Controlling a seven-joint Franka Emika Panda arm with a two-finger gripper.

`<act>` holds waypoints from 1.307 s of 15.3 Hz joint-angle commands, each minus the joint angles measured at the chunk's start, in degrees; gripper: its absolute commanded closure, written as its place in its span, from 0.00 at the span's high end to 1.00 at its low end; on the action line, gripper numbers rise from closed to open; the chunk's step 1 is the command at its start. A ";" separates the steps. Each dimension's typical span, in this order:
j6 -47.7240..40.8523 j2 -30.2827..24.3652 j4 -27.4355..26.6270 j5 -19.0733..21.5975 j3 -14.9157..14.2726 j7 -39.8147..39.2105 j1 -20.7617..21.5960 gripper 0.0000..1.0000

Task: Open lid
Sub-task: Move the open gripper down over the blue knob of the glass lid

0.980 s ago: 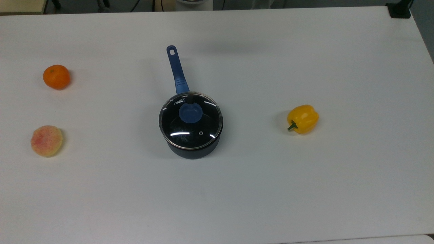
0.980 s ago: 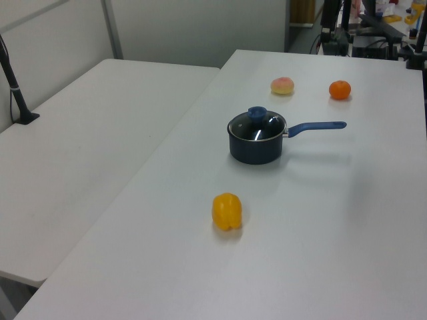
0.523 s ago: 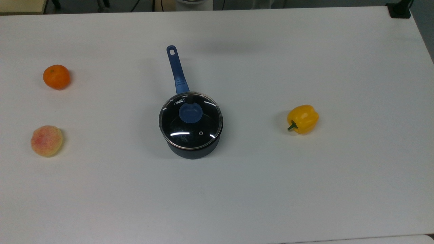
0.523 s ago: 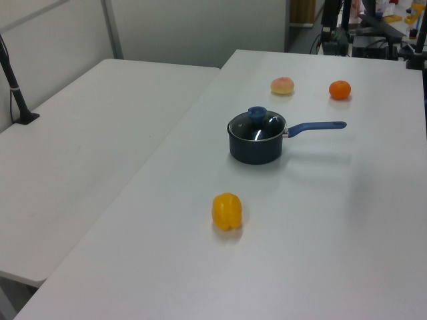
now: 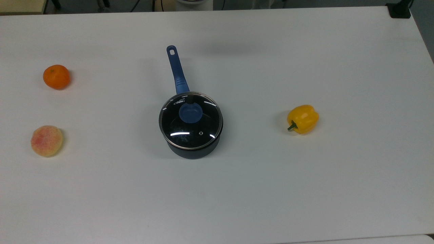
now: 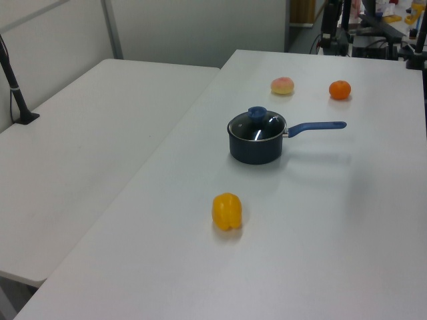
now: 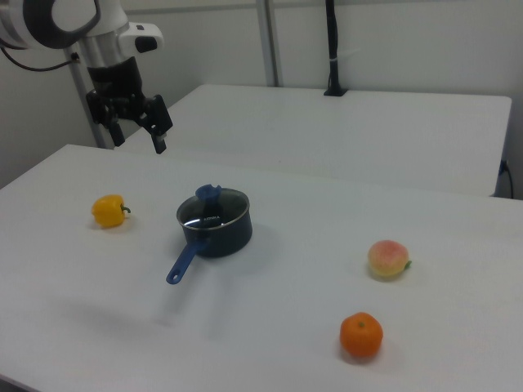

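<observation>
change: nothing on the counter (image 5: 305,189) has shifted over the last second in the top and left views; lid, pot and all three fruits lie where they lay; the earlier pictures do not take in the arm, so I cannot tell whether it has moved
jaws: the gripper (image 7: 136,131) hangs high above the counter's far edge in the right view, released, the two fingers (image 7: 160,124) spread with nothing between them, pointing down
lid: the lid (image 5: 191,120) sits flat and closed on the pot (image 5: 193,149); it lies below the jaws and off to the right view's right, well apart from them; its blue knob (image 5: 190,113) stands free at the centre
pot: its handle (image 5: 177,70) runs out toward the near side in the right view, away from the jaws
pepper: the pepper (image 7: 109,210) lies below the jaws, a little to the right view's left, nearer to them than the lid is
other fruit: the peach (image 7: 388,258) and the orange (image 7: 361,336) lie far off to the right view's right of the jaws, beyond the pot
meaning for the task: I judge it not yet begun; no contact with the lid; the whole approach remains
next move, as a guess: carry the jaws across and down over the knob, close on it, lift straight up
risk: the pot is held by nothing, so an off-centre grip on the knob could drag or tip it
</observation>
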 commanded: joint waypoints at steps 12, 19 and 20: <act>30.16 9.40 -7.62 -5.79 -0.19 13.21 1.45 1.00; 39.75 16.87 -7.81 -11.14 -0.19 21.56 3.30 1.00; 40.46 17.66 -7.81 -11.68 -0.19 22.53 3.39 1.00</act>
